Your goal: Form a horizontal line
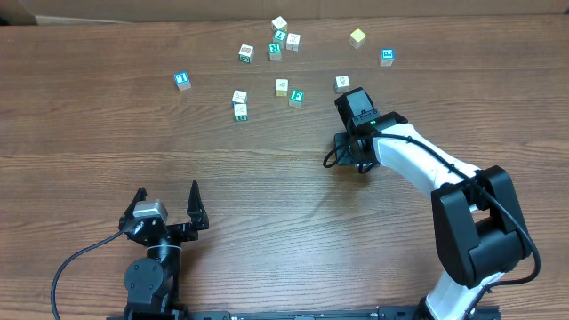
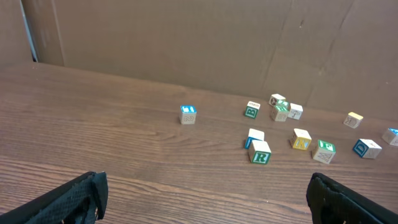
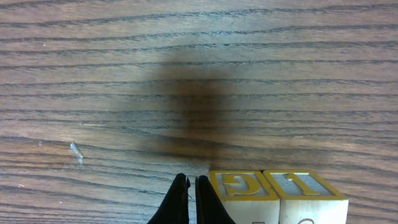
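No straight row of four touching cubes shows in any view. In the right wrist view two cream cubes with yellow-edged letter faces stand touching side by side on the wood. My right gripper is shut and empty, its tips right against the left cube's left side. In the overhead view this gripper points down at mid table and hides those two cubes. My left gripper is open and empty near the front edge, and its wide-apart fingers frame bare wood.
Several loose cubes lie scattered at the back: a blue one, a pair, a cluster, a yellow one, another blue one. A brown cardboard wall stands behind the table.
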Controlling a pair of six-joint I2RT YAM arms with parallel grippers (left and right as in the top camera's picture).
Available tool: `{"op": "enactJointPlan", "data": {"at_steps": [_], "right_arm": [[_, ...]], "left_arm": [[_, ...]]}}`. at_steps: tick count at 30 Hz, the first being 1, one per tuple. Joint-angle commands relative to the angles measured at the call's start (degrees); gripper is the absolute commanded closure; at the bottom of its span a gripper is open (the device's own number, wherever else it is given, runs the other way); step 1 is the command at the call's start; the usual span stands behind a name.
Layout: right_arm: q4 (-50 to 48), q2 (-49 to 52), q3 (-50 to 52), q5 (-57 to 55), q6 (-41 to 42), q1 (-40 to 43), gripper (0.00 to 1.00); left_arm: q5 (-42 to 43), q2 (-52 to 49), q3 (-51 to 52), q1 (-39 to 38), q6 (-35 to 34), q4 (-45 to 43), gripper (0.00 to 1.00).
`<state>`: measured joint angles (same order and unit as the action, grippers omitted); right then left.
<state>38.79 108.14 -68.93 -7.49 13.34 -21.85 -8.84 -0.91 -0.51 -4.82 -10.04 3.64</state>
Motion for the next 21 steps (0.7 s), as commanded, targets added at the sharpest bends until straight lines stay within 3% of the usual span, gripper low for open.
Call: {"op": "enactJointPlan", "data": {"at_steps": [1,21], "right_arm": [[-0.11,-1.36,0.31,-0.68,0.61,-0.15,0.96],[1.38,-1.36,0.31,0.22,0.17,-0.15,0.96]], "left_arm": [[-0.13,0.59,0.22,0.31,1.25,-0.02,0.0],[-0.13,0.59,0.22,0.31,1.25,-0.02,0.0]]}}
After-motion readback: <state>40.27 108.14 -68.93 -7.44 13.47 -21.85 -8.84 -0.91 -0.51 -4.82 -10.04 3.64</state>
